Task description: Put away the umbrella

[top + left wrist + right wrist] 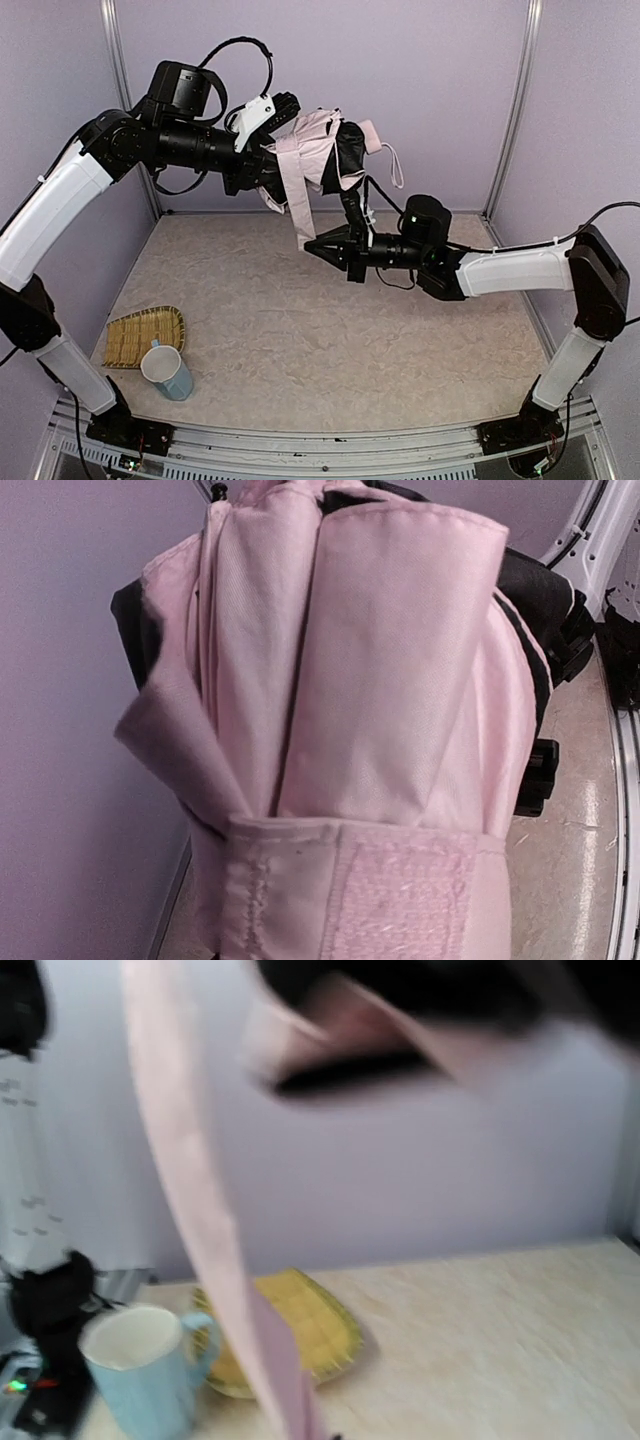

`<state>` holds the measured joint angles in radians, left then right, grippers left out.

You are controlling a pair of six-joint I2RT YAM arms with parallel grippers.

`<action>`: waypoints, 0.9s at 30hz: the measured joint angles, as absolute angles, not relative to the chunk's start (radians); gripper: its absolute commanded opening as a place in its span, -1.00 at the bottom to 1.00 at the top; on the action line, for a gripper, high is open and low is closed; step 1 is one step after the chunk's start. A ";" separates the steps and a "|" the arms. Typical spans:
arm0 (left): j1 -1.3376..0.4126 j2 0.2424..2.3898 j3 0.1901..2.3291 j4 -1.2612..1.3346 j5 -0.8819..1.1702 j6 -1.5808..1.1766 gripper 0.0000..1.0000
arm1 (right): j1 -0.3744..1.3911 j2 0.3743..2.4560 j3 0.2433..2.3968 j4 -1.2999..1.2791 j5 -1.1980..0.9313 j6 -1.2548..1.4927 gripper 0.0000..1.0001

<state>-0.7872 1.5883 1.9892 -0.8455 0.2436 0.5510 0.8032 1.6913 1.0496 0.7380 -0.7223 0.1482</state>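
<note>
Counter (300, 340): pale, bare at centre. The umbrella (322, 150) is aloft at 12 o'clock in the top view, its pink folds bunched and black lining showing. Left end effector (277, 147): clamped on the bunched canopy from 9 o'clock. A closure strap (297, 208) hangs toward 6 o'clock and reaches the tip of the right end effector (322, 246); I cannot tell whether this one grips. Woven tray (140, 335) and blue cup (168, 372): touching, at 8 o'clock.
</note>
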 measured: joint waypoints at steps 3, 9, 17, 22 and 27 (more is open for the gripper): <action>-0.791 1.580 1.989 -0.854 0.288 0.556 -1.00 | 0.765 1.669 0.981 0.736 -0.669 0.151 -1.00; -0.868 1.570 1.935 -0.938 0.427 0.616 -1.00 | 0.618 1.597 0.969 0.695 -0.624 0.115 -1.00; -0.899 1.563 1.669 -0.809 0.494 0.683 -1.00 | 0.632 1.579 1.347 0.307 -0.694 -0.097 -1.00; -0.857 1.516 1.514 -0.721 0.599 0.657 -1.00 | 0.706 1.569 1.382 0.145 -0.726 -0.226 -1.00; -0.775 1.509 1.436 -0.696 0.736 0.593 -1.00 | 0.843 1.486 1.318 0.115 -0.708 -0.329 -1.00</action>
<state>-0.7750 1.5085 1.4364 -0.6960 0.7364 0.5934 0.8429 1.4860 1.3182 0.1154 -0.7082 -0.3286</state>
